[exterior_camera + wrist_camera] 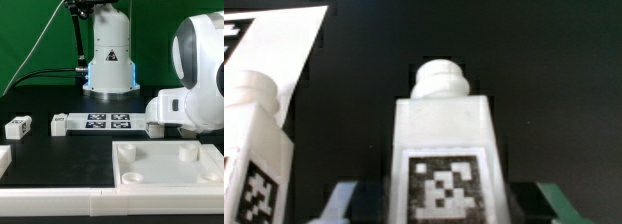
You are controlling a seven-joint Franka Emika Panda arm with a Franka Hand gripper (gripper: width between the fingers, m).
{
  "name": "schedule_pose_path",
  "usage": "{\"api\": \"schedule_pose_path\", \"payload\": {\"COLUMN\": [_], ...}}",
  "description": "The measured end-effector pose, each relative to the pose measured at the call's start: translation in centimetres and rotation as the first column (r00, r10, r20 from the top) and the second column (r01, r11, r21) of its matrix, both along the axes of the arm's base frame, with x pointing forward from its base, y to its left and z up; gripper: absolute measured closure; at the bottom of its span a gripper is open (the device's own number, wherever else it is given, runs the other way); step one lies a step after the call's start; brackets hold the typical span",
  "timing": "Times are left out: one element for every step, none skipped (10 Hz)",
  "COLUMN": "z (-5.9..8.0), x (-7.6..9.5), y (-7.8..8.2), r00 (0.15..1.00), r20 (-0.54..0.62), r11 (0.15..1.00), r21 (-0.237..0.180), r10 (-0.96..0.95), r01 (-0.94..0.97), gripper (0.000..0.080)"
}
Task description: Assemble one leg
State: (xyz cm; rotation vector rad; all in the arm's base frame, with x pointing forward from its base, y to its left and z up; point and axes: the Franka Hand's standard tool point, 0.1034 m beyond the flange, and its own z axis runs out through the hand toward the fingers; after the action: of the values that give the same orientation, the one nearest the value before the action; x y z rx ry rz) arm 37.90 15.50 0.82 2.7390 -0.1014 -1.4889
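1. I get bright, even light in the exterior view; the table [60, 150] reads deep black.
2. The arm [195, 70], close to the camera on the exterior view's right, is out of focus.
3. A blue glow shows at the base [110, 62].
4. My wrist view is soft: the leg [446, 130] looks slightly washed out and its tag [446, 185] is blurred.

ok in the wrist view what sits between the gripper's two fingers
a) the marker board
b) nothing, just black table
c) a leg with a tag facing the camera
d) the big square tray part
c: a leg, with its tag toward the camera and its peg pointing away, sits between the fingers of the gripper, and a dark pad sits against each side of it.
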Motion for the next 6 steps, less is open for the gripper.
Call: {"api": "schedule_pose_path", "payload": {"z": [0.0,0.0,0.6,2.6,4.4,6.1], "x": [0.0,0.0,0.0,0.4,0.8,1.1], "y": [0.0,0.0,0.0,-0.2,-0.5,-0.8], "r00": [1.0,1.0,1.0,0.999,0.999,0.999], "r20": [0.0,0.0,-0.018,-0.032,-0.036,-0.041], "r11": [1.0,1.0,1.0,1.0,1.0,0.999], "r21": [0.0,0.0,0.0,0.006,0.022,0.032], "r10": [0.0,0.0,0.002,0.008,0.015,0.017], "r01": [0.0,0.0,-0.002,-0.007,-0.014,-0.016], "gripper": [0.0509,0.0509,0.0509,0.0509,0.0508,0.0508]}}
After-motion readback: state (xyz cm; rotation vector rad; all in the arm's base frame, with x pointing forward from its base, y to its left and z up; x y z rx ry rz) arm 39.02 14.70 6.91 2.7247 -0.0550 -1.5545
